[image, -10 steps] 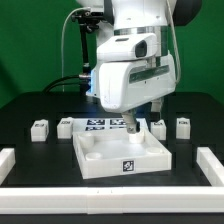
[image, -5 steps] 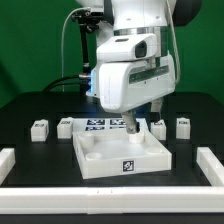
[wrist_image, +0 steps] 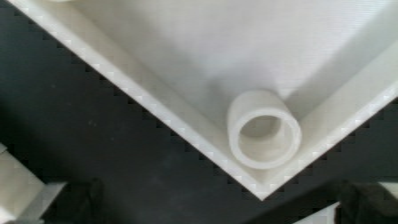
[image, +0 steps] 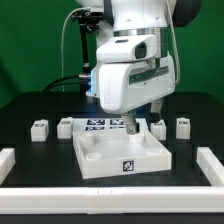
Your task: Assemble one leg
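Several legs, small white posts with marker tags, stand in a row behind the tray: two at the exterior view's left (image: 40, 129) (image: 66, 126) and two at its right (image: 158, 129) (image: 183, 126). My gripper (image: 135, 128) hangs low over the far right corner of the large white tray-like piece (image: 105, 163), beside the nearer right leg. In the wrist view the gripper (wrist_image: 214, 205) is open and empty. Its dark fingers (wrist_image: 50, 200) stand wide apart on either side of the tray corner (wrist_image: 134, 75) with its round socket (wrist_image: 267, 132). A leg shows at the lower left edge of that view.
The marker board (image: 98, 124) lies behind the tray, partly hidden by the arm. White rails lie at the table's left (image: 8, 160) and right (image: 212, 166) edges. The table top is black.
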Robot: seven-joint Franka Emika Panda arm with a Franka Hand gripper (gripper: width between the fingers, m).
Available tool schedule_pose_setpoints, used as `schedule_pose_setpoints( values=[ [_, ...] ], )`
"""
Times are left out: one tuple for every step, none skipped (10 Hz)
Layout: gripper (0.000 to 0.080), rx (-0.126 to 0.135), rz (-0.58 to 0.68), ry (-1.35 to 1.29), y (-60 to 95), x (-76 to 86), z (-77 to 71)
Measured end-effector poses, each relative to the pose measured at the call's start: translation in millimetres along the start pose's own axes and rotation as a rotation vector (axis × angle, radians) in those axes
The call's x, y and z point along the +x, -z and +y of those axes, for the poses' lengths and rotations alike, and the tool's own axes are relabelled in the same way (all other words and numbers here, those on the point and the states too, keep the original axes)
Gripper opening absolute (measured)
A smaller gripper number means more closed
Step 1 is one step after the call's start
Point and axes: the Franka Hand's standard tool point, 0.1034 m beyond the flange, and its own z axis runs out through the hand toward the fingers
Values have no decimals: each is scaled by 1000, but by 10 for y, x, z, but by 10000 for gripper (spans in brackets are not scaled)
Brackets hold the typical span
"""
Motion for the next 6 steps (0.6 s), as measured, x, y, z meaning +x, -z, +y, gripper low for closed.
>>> schedule_pose_setpoints(
  values=[
    [650, 0, 0, 0, -1, -1, -1],
    [650, 1, -1, -1, -4, -6, -1],
    [650, -6, 0, 53, -32, -74, -25],
    [650, -5, -5, 182, -76, -231, -105],
    [650, -1, -37, 305, -95, -285, -219],
    [650, -8, -71, 396, -118, -207, -327]
  ],
)
